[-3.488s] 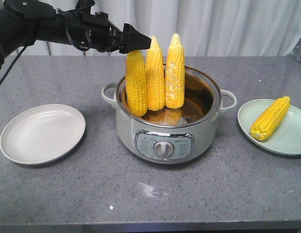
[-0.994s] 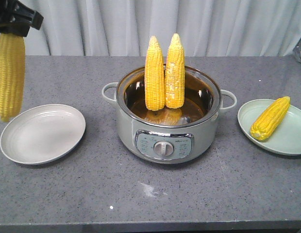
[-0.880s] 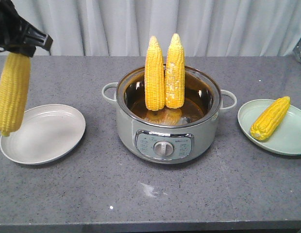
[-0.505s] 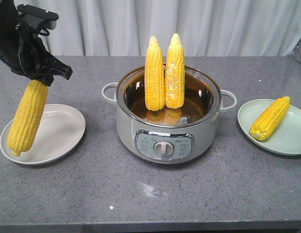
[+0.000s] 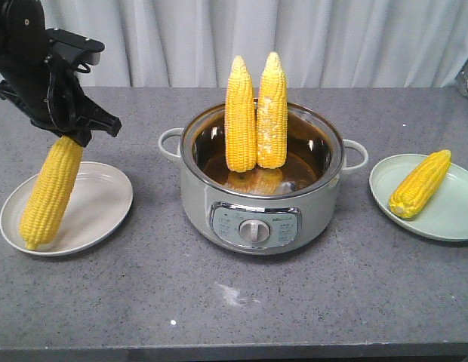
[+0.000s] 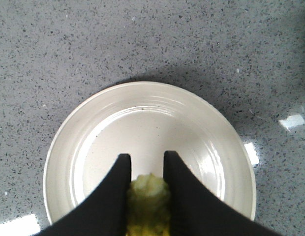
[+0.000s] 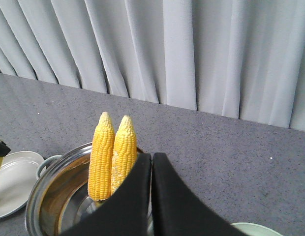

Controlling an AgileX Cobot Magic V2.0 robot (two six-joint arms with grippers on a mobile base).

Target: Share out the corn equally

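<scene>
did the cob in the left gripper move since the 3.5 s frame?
Yes. The cob left the pot and went to the picture's left and down; it now hangs tilted from the left gripper over the white plate.

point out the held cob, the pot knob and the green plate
held cob (image 5: 51,192): front view, kernels at mid-length
pot knob (image 5: 254,231): front view, centre of the dial
green plate (image 5: 454,217): front view, bare inner surface near its right edge

Grey speckled countertop (image 5: 294,302), cream plate (image 5: 98,197) at left, steel cooking pot (image 5: 204,197) in middle, pale green plate (image 5: 454,213) at right
</scene>
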